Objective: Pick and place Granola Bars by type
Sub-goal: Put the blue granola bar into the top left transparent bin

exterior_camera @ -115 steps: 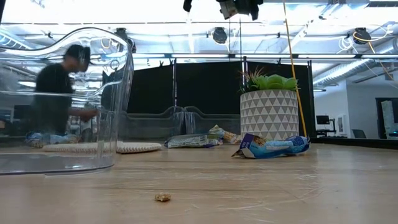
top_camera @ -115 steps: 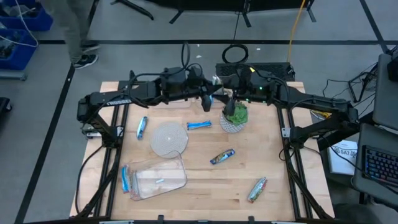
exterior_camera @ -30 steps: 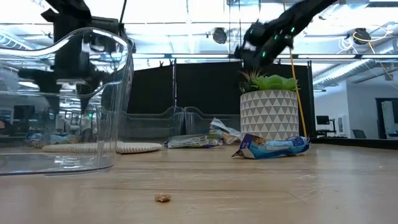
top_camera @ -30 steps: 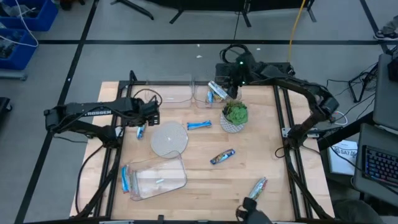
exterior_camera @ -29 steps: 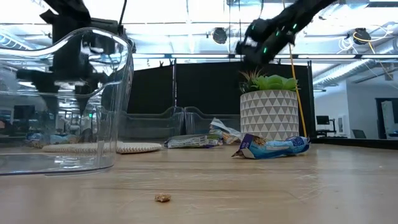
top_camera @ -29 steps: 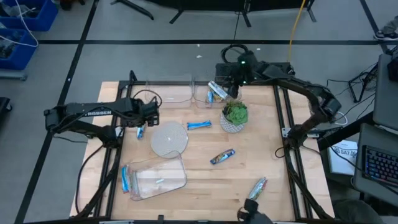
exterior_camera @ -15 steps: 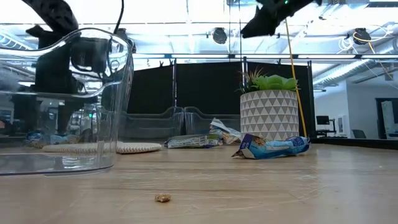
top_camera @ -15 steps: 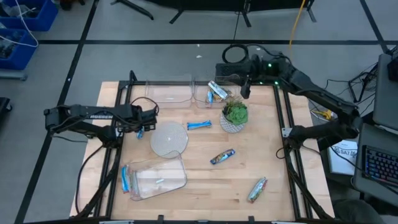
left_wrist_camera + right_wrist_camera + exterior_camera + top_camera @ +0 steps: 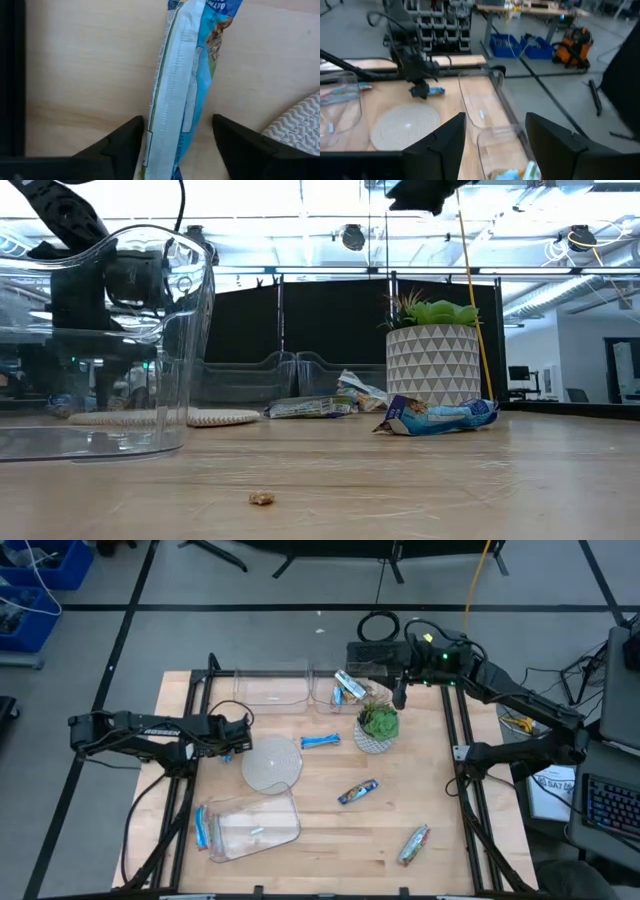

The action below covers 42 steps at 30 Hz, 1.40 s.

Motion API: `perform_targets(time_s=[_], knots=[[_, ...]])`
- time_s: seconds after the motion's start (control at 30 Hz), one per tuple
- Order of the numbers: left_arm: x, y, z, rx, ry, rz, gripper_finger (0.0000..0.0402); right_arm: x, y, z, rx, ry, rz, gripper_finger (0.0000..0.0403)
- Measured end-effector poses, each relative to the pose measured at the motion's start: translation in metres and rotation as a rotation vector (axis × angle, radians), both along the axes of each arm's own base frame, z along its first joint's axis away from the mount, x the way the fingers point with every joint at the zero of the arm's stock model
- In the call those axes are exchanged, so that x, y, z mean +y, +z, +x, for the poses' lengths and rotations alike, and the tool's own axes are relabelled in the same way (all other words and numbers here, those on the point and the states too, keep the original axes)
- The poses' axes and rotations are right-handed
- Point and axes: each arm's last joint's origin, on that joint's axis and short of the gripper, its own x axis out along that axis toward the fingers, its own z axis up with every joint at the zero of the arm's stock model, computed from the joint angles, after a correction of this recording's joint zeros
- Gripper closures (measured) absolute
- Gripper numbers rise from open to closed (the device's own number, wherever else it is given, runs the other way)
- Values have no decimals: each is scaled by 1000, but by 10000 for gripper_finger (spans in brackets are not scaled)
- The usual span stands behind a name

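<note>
Blue granola bar (image 9: 182, 90) lies between left gripper's (image 9: 175, 145) spread fingers; overhead hides this

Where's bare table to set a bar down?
Free: the front strip between the tipped tub and the silver-green bar. Crowded: the back, with tubs, plant, round mat. Left gripper straddles a blue bar.

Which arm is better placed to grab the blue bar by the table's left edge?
The left. Its gripper hangs right over that blue bar, open, with a finger on either side. The right gripper is up by the far tubs, across the table and apart from any loose bar.
</note>
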Motion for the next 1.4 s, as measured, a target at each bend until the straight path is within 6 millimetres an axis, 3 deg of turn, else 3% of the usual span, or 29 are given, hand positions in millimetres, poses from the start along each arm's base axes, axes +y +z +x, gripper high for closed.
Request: perform_targets(time_s=[0.3, 0.5, 0.77, 1.0, 1.17, 1.4], knots=[[4, 14, 17, -91, -74, 35, 371, 15, 16, -1, -107, -14, -71, 208], [9, 42, 33, -130, -82, 96, 367, 20, 18, -2, -123, 2, -65, 212], [17, 104, 57, -199, -259, 187, 379, 20, 20, -4, -136, -16, -74, 214], [44, 148, 71, -212, -373, 406, 381, 20, 22, -4, -151, -25, -83, 218], [85, 152, 84, -157, -451, 421, 382, 20, 22, -4, -162, -33, -46, 220], [146, 126, 90, -11, -461, 326, 383, 23, 22, -3, -174, -26, -4, 223]])
